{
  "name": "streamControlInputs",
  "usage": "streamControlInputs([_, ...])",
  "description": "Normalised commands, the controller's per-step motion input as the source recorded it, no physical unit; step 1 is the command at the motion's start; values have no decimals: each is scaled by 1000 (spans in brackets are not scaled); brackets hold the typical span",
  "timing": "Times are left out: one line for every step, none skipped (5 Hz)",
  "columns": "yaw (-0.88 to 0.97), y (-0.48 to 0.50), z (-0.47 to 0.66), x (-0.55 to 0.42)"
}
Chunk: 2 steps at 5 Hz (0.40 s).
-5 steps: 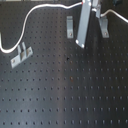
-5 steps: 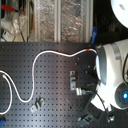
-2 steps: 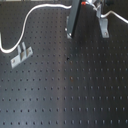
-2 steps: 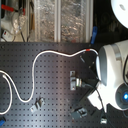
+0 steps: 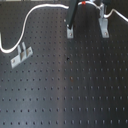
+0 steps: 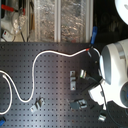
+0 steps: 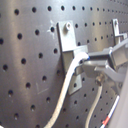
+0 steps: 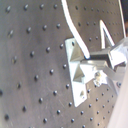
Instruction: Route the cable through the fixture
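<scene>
One black pegboard [image 5: 75, 90] fills the first exterior view, while the gripper [image 7: 87, 64] pinches the cable [image 7: 67, 85] beside the fixture [image 7: 66, 36].

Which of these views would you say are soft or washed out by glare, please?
The first exterior view is blurry overall, and the cable bleaches out against the dark board. The second exterior view has a blown-out white robot body and a bright white part of the arm in its top right corner. Both wrist views show a grey sheen across the perforated board, and the tool is smeared at close range.
</scene>
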Motion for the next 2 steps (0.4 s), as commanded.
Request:
streamControlInputs([0, -36, 0, -84])
streamControlInputs([23, 3, 3, -446])
